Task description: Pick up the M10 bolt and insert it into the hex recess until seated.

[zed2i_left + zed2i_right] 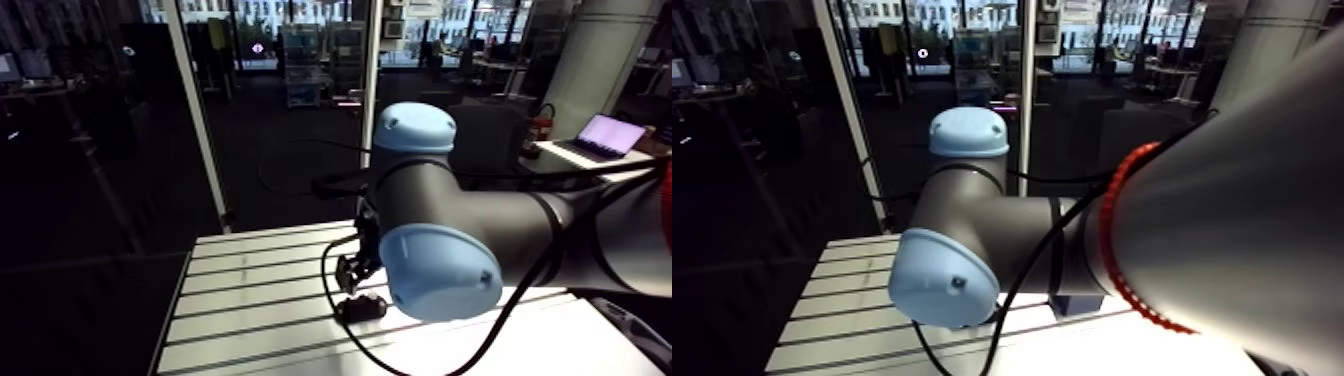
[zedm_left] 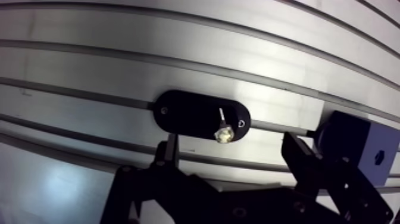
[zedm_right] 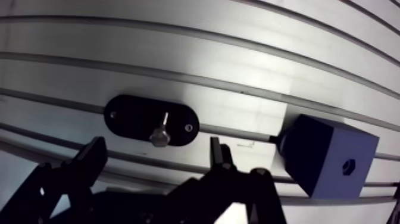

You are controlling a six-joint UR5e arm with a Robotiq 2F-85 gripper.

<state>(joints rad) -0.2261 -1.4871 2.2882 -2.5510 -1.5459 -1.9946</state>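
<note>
**A:** Two fingers (image 2: 297, 156) of the gripper (image 2: 233, 156) stand wide apart with nothing between the pads, so I judge the pick is not yet made. Where is the M10 bolt (image 2: 224, 134)?

**B:** At twelve o'clock from the gripper, just ahead and between the fingers, on the black oval holder (image 2: 184, 113). Its hex head is nearest the gripper. It stands upright.

**A:** And the target?

**B:** The dark block (image 3: 321, 152), at about three o'clock from the bolt and apart from the holder. Its hex recess (image 3: 349, 163) shows in one face.

**A:** Next move?

**B:** Probably ease down until the pads flank the bolt, then close squarely.

**A:** Room?

**B:** Bare slotted table (image 2: 89, 71) lies on the nine o'clock side. Three o'clock is tighter, as the block sits near the finger there, so sideways shifts should stay small. In the arm view the table's edge (image 1: 175, 310) lies well apart from the work.
</note>
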